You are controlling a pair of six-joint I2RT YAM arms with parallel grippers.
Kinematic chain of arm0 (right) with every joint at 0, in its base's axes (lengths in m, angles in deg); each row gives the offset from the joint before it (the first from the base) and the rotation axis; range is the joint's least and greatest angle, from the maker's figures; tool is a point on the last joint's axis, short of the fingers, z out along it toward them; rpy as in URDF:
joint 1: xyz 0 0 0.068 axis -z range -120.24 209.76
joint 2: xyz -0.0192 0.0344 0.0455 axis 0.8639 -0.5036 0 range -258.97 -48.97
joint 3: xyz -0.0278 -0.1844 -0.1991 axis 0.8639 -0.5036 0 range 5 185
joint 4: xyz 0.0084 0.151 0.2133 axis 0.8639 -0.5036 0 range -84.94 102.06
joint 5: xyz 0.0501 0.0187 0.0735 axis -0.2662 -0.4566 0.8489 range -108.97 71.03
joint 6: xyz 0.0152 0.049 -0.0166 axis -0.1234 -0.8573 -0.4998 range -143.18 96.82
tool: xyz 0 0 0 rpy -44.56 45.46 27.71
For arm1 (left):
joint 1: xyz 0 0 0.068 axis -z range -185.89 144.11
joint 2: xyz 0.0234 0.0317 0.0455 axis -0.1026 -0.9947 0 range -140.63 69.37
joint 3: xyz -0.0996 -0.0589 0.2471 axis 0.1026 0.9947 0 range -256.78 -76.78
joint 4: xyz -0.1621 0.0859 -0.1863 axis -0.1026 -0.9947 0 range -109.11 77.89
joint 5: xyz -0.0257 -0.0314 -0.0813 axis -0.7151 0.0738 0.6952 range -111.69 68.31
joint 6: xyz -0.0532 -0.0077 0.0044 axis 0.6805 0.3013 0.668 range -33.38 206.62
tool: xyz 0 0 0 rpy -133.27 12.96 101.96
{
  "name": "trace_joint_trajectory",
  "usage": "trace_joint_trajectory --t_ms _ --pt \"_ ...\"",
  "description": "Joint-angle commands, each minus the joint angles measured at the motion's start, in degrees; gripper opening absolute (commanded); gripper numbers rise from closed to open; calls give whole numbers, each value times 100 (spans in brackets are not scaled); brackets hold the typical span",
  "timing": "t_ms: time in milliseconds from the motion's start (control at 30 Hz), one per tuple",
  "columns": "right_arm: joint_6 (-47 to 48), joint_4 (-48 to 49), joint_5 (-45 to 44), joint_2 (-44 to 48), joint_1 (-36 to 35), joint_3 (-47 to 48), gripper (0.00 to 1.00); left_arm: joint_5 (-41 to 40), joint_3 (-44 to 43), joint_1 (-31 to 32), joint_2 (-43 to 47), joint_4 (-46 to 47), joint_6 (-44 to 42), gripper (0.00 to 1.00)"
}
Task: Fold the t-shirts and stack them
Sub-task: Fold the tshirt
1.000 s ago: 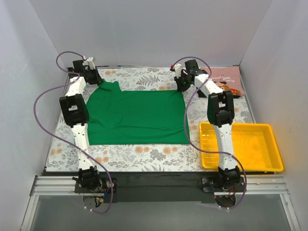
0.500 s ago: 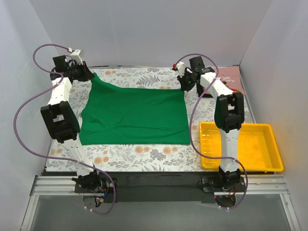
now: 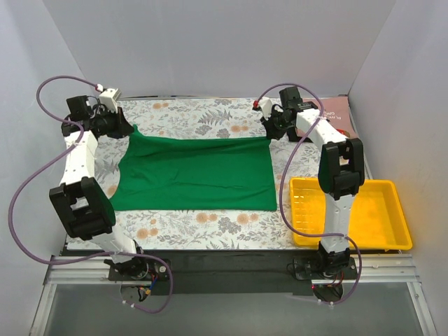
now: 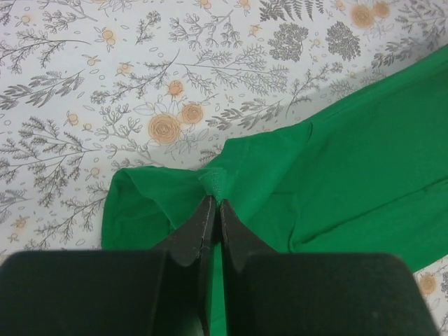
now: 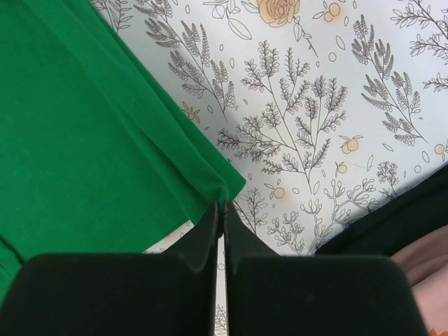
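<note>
The bright green t-shirt [image 3: 196,175] lies spread on the flowered table, its far edge lifted at both corners. My left gripper [image 3: 124,129] is shut on its far left corner; in the left wrist view the jaws pinch a green fold [image 4: 213,183]. My right gripper [image 3: 273,133] is shut on its far right corner, and the right wrist view shows the cloth corner [image 5: 224,189] between the tips. The dusty pink t-shirt [image 3: 334,115] lies folded at the far right, with a dark cloth [image 5: 392,224] under it seen in the right wrist view.
A yellow plastic tray [image 3: 350,213] stands at the near right, beside the shirt's right edge. White walls close the table on three sides. The flowered cloth [image 3: 203,115] shows along the far side and the near edge.
Both grippers have lifted and pulled the shirt's far corners outward and toward me. The left arm swung far left, so the far edge is now straighter but still dips near the left gripper.
</note>
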Motion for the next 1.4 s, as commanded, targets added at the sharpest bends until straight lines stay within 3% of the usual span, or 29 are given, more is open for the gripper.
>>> trace_joint_trajectory --t_ms 0,133,500,800,1233,1367 --pt "231 -186 185 340 48 -84 1 -367 200 -26 513 -528 -323 0" --pt "284 -327 308 419 48 -198 1 -693 569 -26 977 -862 -463 0" --pt "522 -450 317 568 31 -707 1 -1555 2221 -35 2173 -546 -138 0" --pt "566 -468 300 551 -119 -998 1 -1853 3162 -35 2385 -370 -357 0" --pt "847 -661 115 647 -277 -1191 1 -2047 3339 -35 1911 -932 -1666 0" --pt "873 -688 71 595 -303 -1209 1 -1461 2779 -114 1683 -1564 -2035 16"
